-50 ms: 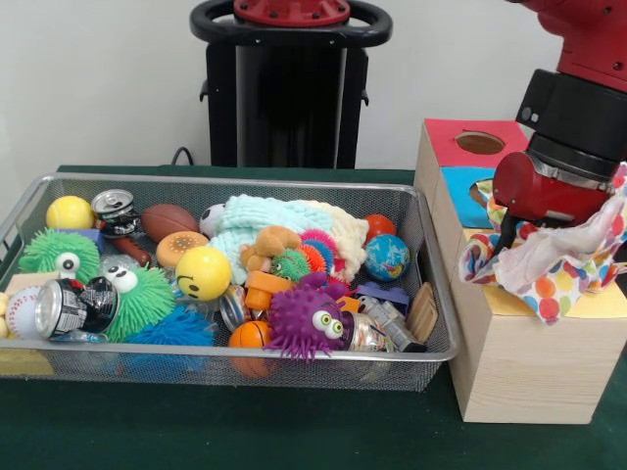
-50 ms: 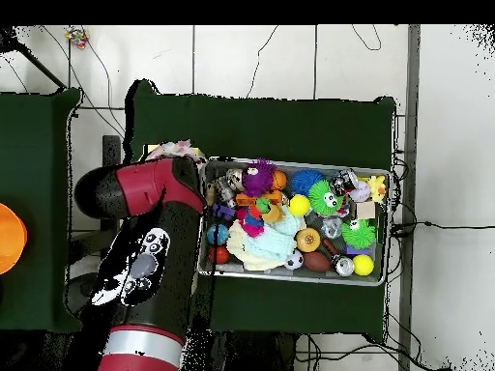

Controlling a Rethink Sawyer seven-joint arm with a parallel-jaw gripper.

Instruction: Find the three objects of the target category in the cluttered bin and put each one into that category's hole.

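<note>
A polka-dot cloth (image 1: 563,262), white with red, orange, yellow and blue spots, hangs bunched at the gripper (image 1: 508,238) above the wooden box (image 1: 519,357). The gripper is open at the cloth, whose folds spill out toward three o'clock and drape down over the box's yellow top panel (image 1: 602,304). In the overhead view the same cloth (image 2: 174,150) peeks out at about twelve o'clock of the red arm (image 2: 145,208), which covers the box there.

The box stands on the green table cover (image 1: 294,431), just beside the wire bin (image 1: 436,294), at the bin's three o'clock in the front view. Its top is divided into coloured panels: a red panel (image 1: 446,132) with an oval hole (image 1: 480,143) at the far end, then a blue panel (image 1: 458,186), then the yellow one under the cloth.

The bin is crowded. Near its middle lies a pale mint knitted cloth (image 1: 260,220), with a brown plush toy (image 1: 266,247) and a yellow smiley ball (image 1: 203,272) at its six to seven o'clock. A purple spiky toy (image 1: 309,323) with eyes sits at the near side, an orange basketball (image 1: 251,338) touching it at nine o'clock. A green fuzzy toy (image 1: 142,299) lies next to a crushed can (image 1: 69,308) toward the bin's eight o'clock corner. A globe ball (image 1: 387,257) rests near the three o'clock wall, a small football (image 1: 168,221) and a second can (image 1: 114,206) toward eleven o'clock.
</note>
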